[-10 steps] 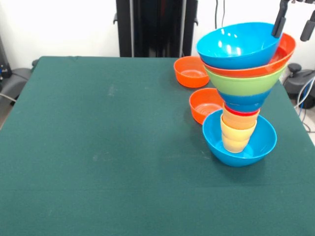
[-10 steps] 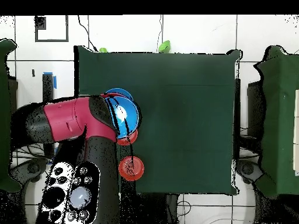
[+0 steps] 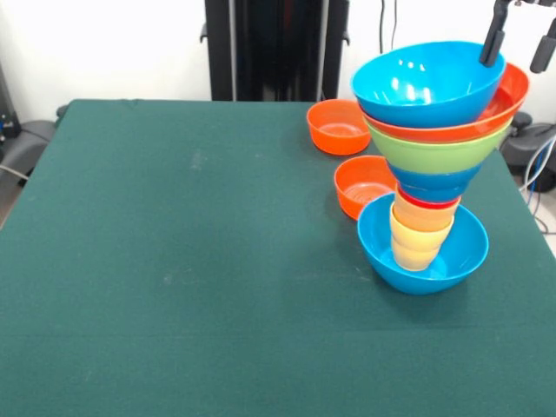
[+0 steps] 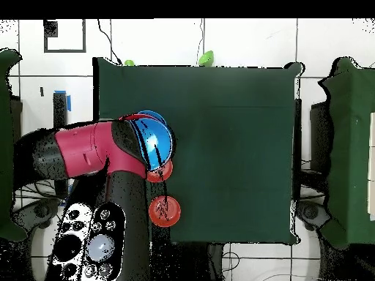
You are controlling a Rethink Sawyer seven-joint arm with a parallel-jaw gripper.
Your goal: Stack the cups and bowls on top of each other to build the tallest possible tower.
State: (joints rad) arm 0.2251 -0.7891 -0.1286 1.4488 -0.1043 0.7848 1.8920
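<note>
The claw (image 3: pixel 519 42) hangs spread wide at two o'clock of the tower (image 3: pixel 434 152), one finger dipping into its top blue bowl (image 3: pixel 426 80).

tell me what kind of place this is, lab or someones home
Most likely a robotics lab: a red robot arm reaches over a green-covered table, on a tiled floor with loose cables.

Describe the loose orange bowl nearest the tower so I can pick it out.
Find the tower at the table's right side in the front view. Two small orange bowls sit loose behind it. Yours is the nearer one, right against the tower's blue base bowl; the other stands apart, nearer the pedestal.
</note>
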